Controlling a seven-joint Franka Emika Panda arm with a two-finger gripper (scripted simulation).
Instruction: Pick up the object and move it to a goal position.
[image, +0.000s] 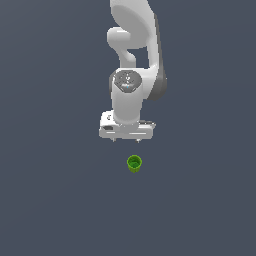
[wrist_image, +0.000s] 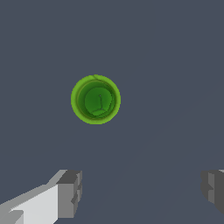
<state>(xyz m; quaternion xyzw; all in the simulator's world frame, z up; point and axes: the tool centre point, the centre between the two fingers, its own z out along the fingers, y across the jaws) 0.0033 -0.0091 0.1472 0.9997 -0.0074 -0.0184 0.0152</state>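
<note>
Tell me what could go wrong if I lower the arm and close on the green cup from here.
1. The green cup lies outside the span between the open fingers in the wrist view, so a straight descent would probably miss it or land a fingertip on its rim.
2. The cup looks small and light; an off-centre close could tip it or push it across the dark floor.
3. No goal marker shows in either view.

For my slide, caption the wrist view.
Open gripper hovers above an upright green cup, which sits outside the span between the fingers.
</note>
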